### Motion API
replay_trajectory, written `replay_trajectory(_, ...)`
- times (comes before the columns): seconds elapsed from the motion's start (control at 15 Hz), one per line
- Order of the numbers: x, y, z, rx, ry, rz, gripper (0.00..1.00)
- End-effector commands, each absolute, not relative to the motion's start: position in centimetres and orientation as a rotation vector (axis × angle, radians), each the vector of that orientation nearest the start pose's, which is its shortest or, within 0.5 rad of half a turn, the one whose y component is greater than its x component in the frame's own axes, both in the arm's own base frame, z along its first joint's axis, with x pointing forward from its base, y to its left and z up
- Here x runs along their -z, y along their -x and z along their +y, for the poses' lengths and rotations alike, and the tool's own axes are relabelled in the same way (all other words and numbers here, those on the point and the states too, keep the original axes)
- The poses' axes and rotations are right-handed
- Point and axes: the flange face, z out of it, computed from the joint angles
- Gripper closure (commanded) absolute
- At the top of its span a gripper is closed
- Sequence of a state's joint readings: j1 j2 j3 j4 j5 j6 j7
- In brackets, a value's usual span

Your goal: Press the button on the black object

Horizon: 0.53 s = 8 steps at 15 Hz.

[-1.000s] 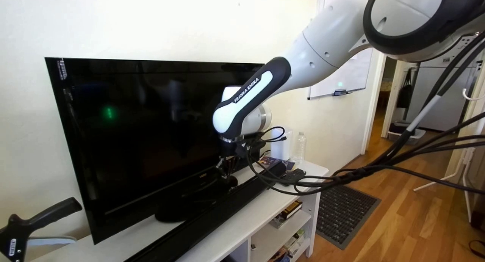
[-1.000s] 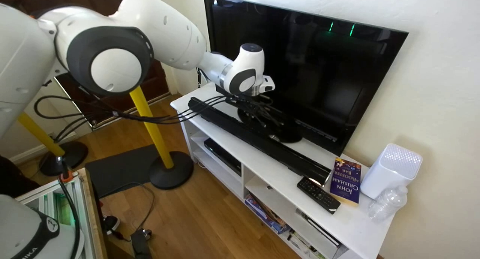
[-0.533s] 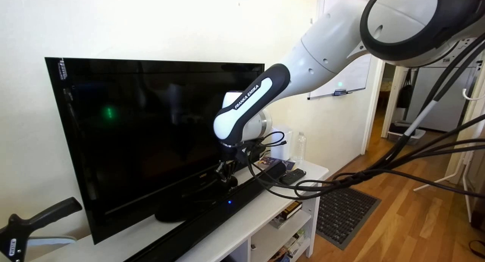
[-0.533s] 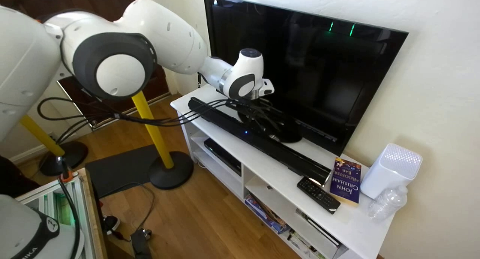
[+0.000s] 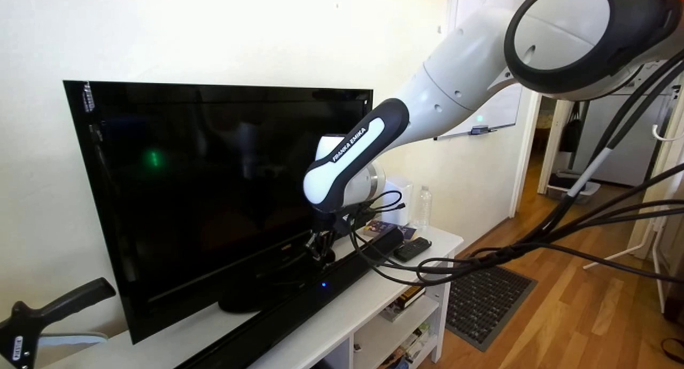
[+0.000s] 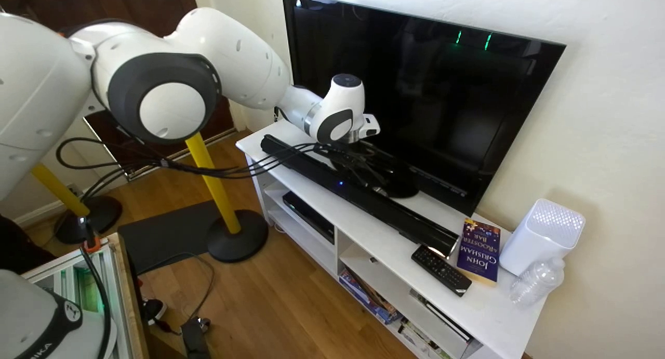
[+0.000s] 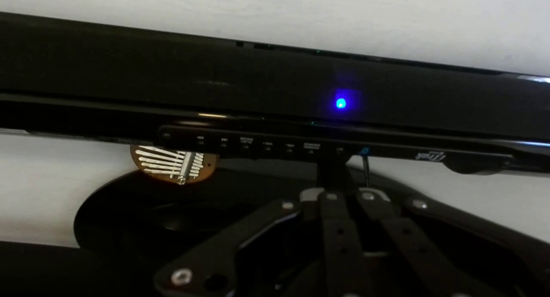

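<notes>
The black object is a long black soundbar (image 5: 299, 305) in front of the television, seen also in an exterior view (image 6: 384, 208) and in the wrist view (image 7: 150, 73). A blue light (image 7: 340, 103) glows on its front. A row of small labelled buttons (image 7: 267, 148) runs along its rear edge, with labels upside down in the wrist view. My gripper (image 7: 337, 172) is shut and empty, pointing down. Its dark fingertips lie at the rear edge by the right end of the button row. I cannot tell whether they touch it. The gripper also shows in both exterior views (image 5: 323, 256) (image 6: 379, 188).
The television (image 6: 415, 104) stands close behind the gripper on a black base (image 7: 142, 202). A small thumb piano (image 7: 172, 166) lies behind the soundbar. A remote (image 6: 441, 269), a book (image 6: 478, 250), a white box (image 6: 543, 237) and a bottle (image 6: 537, 281) stand at the stand's end. Cables (image 5: 507, 250) hang from the arm.
The blue light on the soundbar was off one second ago and is lit in the frames since. The arm and gripper have moved slightly downward.
</notes>
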<state>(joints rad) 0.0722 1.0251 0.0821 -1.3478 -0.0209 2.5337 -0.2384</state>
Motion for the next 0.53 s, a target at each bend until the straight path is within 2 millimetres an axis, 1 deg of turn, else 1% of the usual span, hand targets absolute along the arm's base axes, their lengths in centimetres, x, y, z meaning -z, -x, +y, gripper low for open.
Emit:
replay_trajectory(0.0,-11.36,-74.36,9.85,0.325,3.039,-0.567,1.0)
replay_trajectory(0.47,-11.08,-74.56,9.16,0.343,3.054,-0.563,1.0)
